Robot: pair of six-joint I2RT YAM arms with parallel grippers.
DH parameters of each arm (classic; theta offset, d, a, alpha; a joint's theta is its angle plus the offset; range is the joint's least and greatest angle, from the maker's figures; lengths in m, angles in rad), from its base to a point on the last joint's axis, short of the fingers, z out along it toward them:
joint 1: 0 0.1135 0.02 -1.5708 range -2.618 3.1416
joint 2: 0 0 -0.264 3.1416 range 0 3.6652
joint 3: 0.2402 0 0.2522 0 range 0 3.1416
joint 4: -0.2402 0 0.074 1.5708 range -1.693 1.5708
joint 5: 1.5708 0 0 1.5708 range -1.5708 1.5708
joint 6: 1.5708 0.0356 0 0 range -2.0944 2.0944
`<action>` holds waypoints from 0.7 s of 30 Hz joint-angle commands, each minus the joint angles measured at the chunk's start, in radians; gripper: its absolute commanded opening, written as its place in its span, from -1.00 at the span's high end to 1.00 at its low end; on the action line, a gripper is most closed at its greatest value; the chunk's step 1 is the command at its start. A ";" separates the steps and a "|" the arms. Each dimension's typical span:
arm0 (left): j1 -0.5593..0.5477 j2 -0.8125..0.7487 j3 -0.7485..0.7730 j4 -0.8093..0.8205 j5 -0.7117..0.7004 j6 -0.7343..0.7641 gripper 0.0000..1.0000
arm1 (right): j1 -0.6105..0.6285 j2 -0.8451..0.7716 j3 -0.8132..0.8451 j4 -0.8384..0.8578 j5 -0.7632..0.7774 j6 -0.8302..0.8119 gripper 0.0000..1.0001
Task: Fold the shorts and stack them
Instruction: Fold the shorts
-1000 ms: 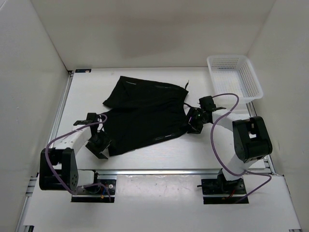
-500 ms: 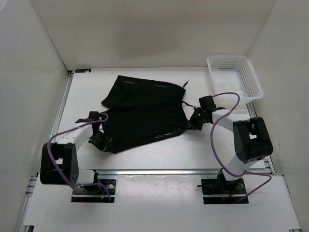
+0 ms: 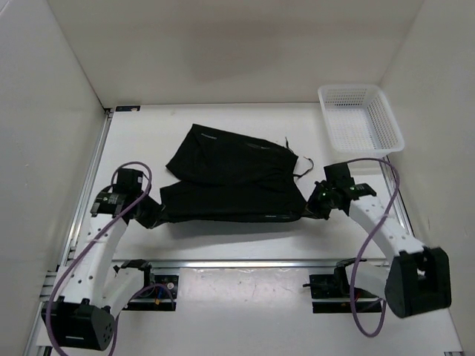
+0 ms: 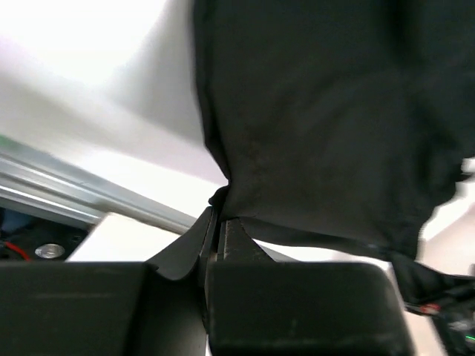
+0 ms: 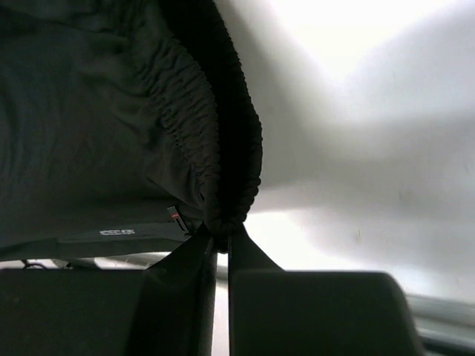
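Note:
The black shorts (image 3: 230, 178) lie across the middle of the table, their near edge pulled taut and raised between my two grippers. My left gripper (image 3: 154, 215) is shut on the shorts' near left corner, a leg hem (image 4: 297, 133) that hangs from its tips (image 4: 217, 215). On the near right corner my right gripper (image 3: 313, 210) is shut, pinching the gathered elastic waistband (image 5: 223, 170) at its tips (image 5: 221, 236). The thin drawstring (image 3: 300, 167) trails off the waist on the right.
A white mesh basket (image 3: 361, 119) stands at the back right corner. White walls enclose the table on three sides. An aluminium rail (image 3: 245, 263) runs along the near edge, just in front of the lifted cloth.
Both grippers closed on the shorts' near corners and rose, lifting and stretching that edge. The shorts now look narrower front to back.

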 commanded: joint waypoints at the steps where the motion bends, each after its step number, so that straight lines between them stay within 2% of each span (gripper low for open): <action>1: 0.005 0.012 0.144 -0.059 -0.087 0.015 0.80 | -0.033 -0.107 0.023 -0.183 0.111 -0.016 1.00; 6: 0.005 0.245 0.460 -0.045 -0.130 0.099 0.80 | -0.053 -0.094 0.151 -0.259 0.145 -0.007 1.00; 11: 0.005 0.471 0.766 -0.022 -0.153 0.145 0.80 | -0.053 0.047 0.345 -0.259 0.186 -0.007 1.00; 17: 0.014 0.725 1.017 -0.022 -0.145 0.168 0.80 | -0.071 0.239 0.555 -0.239 0.234 -0.016 1.00; 21: 0.014 0.895 1.242 -0.022 -0.122 0.179 0.80 | -0.081 0.380 0.701 -0.239 0.234 -0.025 1.00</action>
